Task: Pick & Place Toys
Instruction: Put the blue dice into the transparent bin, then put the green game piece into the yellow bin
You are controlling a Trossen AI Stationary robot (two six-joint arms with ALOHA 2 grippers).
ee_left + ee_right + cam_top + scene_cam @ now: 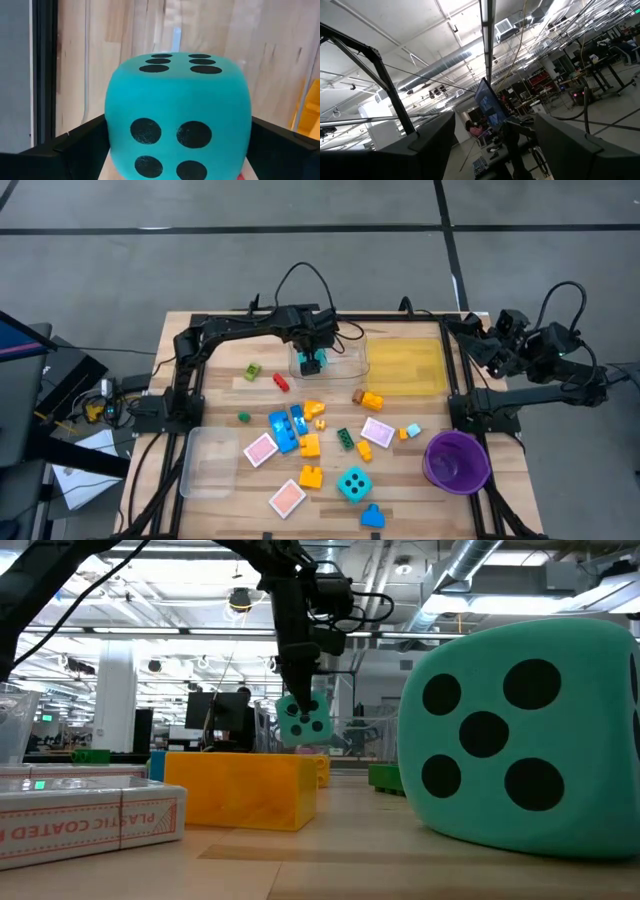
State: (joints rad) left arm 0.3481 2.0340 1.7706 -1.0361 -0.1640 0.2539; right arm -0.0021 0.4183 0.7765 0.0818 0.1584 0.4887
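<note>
A turquoise foam die with black dots sits between the fingers of my left gripper, over the clear tray at the table's far middle. In the low view this die hangs under the gripper. A second die rests on the table near the front, among scattered bricks and pink tiles. My right gripper is parked high at the far right, tipped upward, open with nothing between its fingers. My left gripper pinches the die by two opposite side faces, one dark finger on each. The fingers come steeply from above, pointing down. The die is lifted, close over the clear tray, with its four-dot face toward the wrist camera.
A yellow tray stands right of the clear one. Another clear tray lies at the near left and a purple bowl at the near right. A green brick and a red one lie left of the far tray.
</note>
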